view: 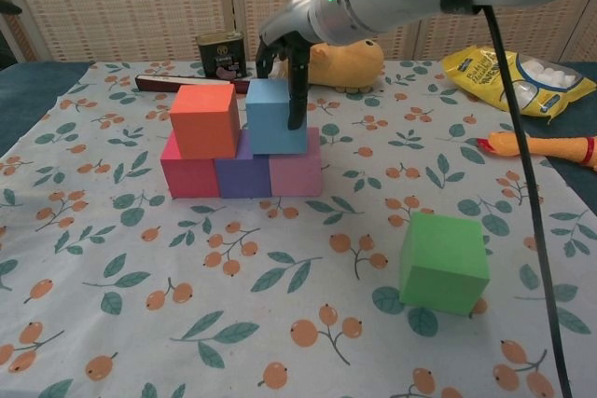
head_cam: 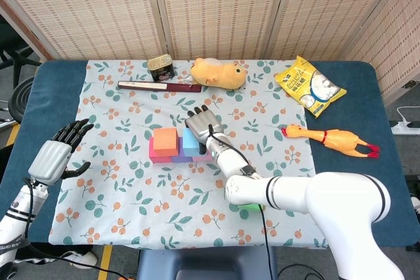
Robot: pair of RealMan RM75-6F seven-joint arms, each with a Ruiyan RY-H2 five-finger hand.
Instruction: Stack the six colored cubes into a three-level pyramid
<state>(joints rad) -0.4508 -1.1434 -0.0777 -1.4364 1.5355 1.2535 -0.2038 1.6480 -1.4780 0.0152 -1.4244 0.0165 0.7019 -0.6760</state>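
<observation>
Pyramid partly built near the centre of the counter (head_cam: 59, 90). Base row holds three cubes set touching side by side: magenta cube (view: 189, 177), purple cube (view: 242, 177), pink cube (view: 297, 174). The closed row gives the next level a flat seat with no gaps.

Second level holds two cubes: orange cube (view: 204, 119) straddling the magenta/purple seam, blue cube (view: 274, 117) straddling the purple/pink seam. Each is offset so its weight falls on two cubes below. The orange one sits slightly turned against the row; the two upper cubes are just beside each other, and whether they touch I cannot tell.

Right hand (view: 285, 60) is over the blue cube, fingers pointing down, one fingertip (view: 297, 120) against the cube's 6 o'clock face. Whether it grips the cube or only presses to square it cannot be told from either view. Judgement: placing or aligning the blue cube.

Green cube (view: 444, 262) lies alone on the cloth at 5 o'clock from the stack, well apart, nearest the robot. Judgement: it is the cap, not yet placed.

Left hand (head_cam: 58, 153) hovers at 9 o'clock of the stack over the cloth's edge, fingers spread, holding nothing.

Count: six cubes, five stacked, one loose. Two hands. Beyond the stack, one each: tin (head_cam: 160, 67), plush toy (head_cam: 218, 73), snack bag (head_cam: 308, 86), rubber chicken (head_cam: 331, 139), dark flat bar (head_cam: 159, 86).
</observation>
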